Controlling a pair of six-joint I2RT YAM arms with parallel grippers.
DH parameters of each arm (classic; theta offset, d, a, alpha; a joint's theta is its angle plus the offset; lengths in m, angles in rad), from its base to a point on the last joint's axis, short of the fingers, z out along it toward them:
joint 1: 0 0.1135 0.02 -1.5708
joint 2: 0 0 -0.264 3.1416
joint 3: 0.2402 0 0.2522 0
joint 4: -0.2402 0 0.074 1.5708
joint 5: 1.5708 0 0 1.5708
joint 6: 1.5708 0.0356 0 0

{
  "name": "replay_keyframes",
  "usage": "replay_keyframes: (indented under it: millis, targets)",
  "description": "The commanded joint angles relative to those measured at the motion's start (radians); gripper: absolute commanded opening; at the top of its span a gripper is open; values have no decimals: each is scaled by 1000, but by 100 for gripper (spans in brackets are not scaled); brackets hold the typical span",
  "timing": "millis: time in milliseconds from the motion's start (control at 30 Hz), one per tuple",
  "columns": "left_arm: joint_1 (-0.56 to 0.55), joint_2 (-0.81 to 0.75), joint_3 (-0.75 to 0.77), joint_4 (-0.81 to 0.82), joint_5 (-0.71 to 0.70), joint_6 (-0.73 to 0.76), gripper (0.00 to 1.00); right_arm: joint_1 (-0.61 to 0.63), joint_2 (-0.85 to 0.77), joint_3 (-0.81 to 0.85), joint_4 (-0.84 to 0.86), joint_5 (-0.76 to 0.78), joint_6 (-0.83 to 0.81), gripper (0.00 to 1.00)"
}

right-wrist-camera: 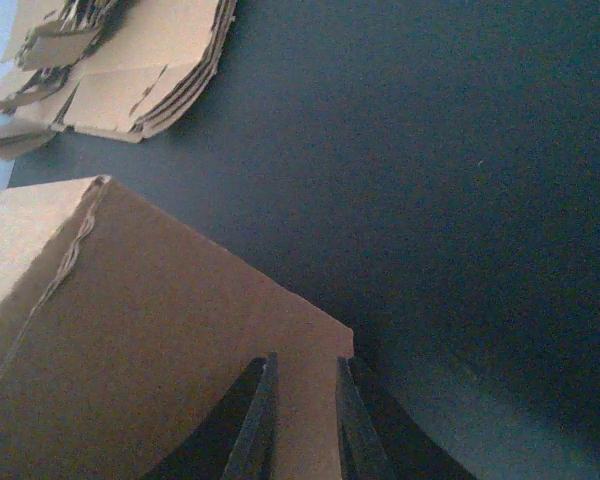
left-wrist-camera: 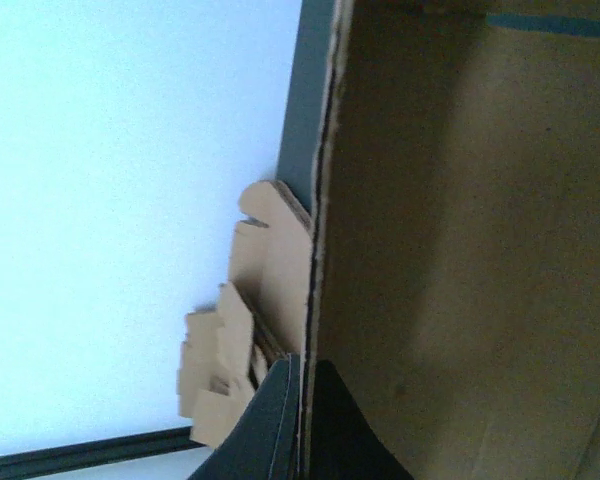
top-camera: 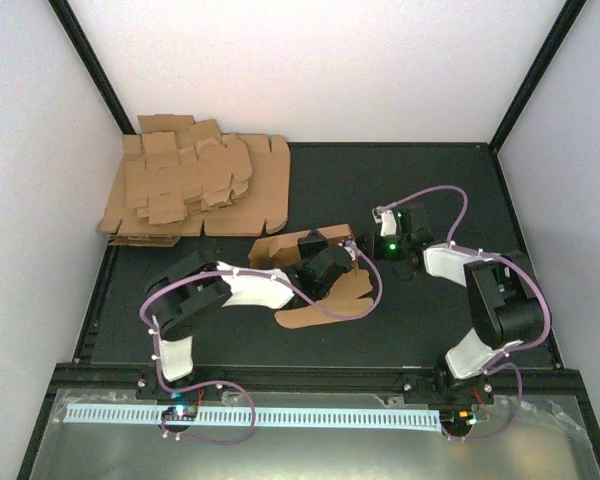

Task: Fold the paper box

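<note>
The paper box (top-camera: 335, 300) is one brown cardboard piece, partly folded, lying in the middle of the dark mat. One wall stands up along its back (top-camera: 272, 250), and flat flaps spread to the front right. My left gripper (top-camera: 317, 262) is over the box. In the left wrist view it (left-wrist-camera: 315, 420) is shut on the thin edge of an upright wall of the box (left-wrist-camera: 460, 250). My right gripper (top-camera: 365, 250) is at the box's right end. In the right wrist view its jaws (right-wrist-camera: 300, 410) stand a little apart over a flat panel of the box (right-wrist-camera: 160, 330), near that panel's corner.
A thick pile of brown cardboard sheets (top-camera: 195, 185) lies at the back left of the mat; it also shows in the left wrist view (left-wrist-camera: 230, 340) and the right wrist view (right-wrist-camera: 130, 70). White walls enclose the mat (top-camera: 420, 310), and a metal rail runs along the front.
</note>
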Motion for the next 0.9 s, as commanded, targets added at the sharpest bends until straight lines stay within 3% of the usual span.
replay_keyframes:
  millis: [0,200,600,867]
  targets:
    - [-9,63,-7,353,-54,245,2,6,48,47,92,22,36,20]
    - [-10,109,34,396,-61,309,2,6,90,62,118,51,40,19]
    - [-42,104,-22,180,-47,54,2,15,76,-45,196,81,30,22]
    - [-42,109,-35,128,-21,-2,2,15,9,-159,304,107,-1,30]
